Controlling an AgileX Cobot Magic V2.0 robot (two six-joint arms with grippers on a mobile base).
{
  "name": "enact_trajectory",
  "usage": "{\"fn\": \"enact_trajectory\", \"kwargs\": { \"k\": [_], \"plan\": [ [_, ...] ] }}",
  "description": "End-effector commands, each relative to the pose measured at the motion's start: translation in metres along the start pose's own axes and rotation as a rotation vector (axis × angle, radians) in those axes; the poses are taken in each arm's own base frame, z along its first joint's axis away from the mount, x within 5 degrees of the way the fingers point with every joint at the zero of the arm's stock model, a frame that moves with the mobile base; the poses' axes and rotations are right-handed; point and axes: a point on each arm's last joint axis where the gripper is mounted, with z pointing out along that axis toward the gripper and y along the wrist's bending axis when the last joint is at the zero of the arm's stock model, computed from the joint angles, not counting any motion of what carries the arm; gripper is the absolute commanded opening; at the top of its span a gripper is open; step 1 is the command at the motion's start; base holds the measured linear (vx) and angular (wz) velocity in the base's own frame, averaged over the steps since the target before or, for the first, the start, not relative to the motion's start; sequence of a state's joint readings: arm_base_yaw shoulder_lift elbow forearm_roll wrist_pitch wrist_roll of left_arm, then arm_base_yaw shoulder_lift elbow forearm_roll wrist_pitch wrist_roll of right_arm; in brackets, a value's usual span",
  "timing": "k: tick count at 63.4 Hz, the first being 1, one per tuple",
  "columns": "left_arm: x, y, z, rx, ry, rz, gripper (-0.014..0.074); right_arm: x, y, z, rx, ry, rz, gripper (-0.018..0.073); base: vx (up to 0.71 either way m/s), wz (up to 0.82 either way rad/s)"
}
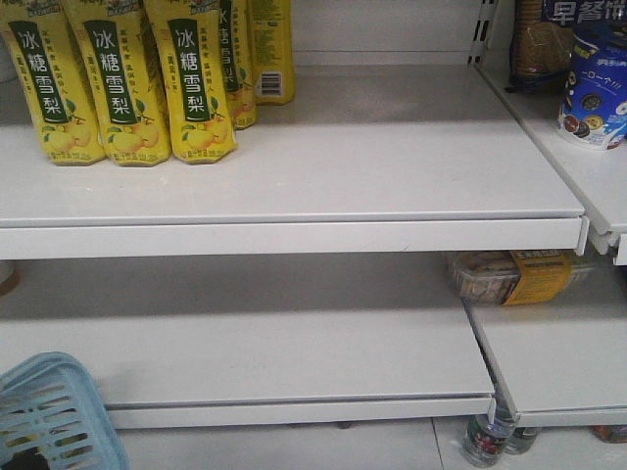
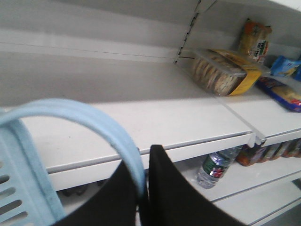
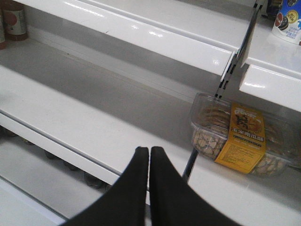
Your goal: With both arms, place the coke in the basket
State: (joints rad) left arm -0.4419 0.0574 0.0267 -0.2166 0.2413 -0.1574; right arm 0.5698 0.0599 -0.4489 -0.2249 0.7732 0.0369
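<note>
Nearest me, left claw [image 2: 142,188] is clamped on the basket [image 2: 28,188] handle; right claw [image 3: 149,165] is together, empty. No coke visible; I'd expect a light, slippery bottle, gripped mid-body.

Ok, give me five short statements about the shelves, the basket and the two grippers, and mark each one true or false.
1. The left gripper is shut on the basket handle. True.
2. The right gripper holds a cola bottle. False: its fingers are shut together with nothing between them.
3. Yellow drink bottles stand on the upper shelf. True.
4. The clear snack box with the yellow label lies inside the basket. False: it lies on a shelf to the right.
5. A red-labelled cola bottle stands on the middle shelf. False: no such bottle shows in any view.
</note>
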Motion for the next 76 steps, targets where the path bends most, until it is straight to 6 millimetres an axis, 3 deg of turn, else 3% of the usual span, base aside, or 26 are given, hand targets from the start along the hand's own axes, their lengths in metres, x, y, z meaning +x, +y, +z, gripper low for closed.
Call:
{"fn": "enact_trajectory", "kwargs": {
  "k": [1,30,47,64,76],
  "plan": [
    [-0.010,0.000,-0.002,0.011,-0.159,0.127,-0.0006,-0.013,-0.002,-0.002,0.010,-0.082,-0.015,-0.0005,0.00,0.00],
    [-0.008,0.009,-0.006,-0.139,-0.152,0.351,-0.0006,-0.013,-0.002,-0.002,0.011,-0.082,-0.016,-0.0005,0.00,0.00],
    [-0.016,0.014,-0.009,-0.269,-0.243,0.381,-0.0006,-0.013,-0.002,-0.002,0.010,-0.082,-0.015,-0.0005,0.00,0.00],
    [-0.028,0.012,-0.013,-0.308,-0.390,0.396,-0.0006,-0.013,-0.002,-0.002,0.010,-0.082,-0.015,-0.0005,0.00,0.00],
    [-0.029,0.012,-0.014,-0.327,-0.398,0.389,-0.0006,-0.013,-0.002,-0.002,0.010,-0.082,-0.015,-0.0005,0.00,0.00]
  ]
}}
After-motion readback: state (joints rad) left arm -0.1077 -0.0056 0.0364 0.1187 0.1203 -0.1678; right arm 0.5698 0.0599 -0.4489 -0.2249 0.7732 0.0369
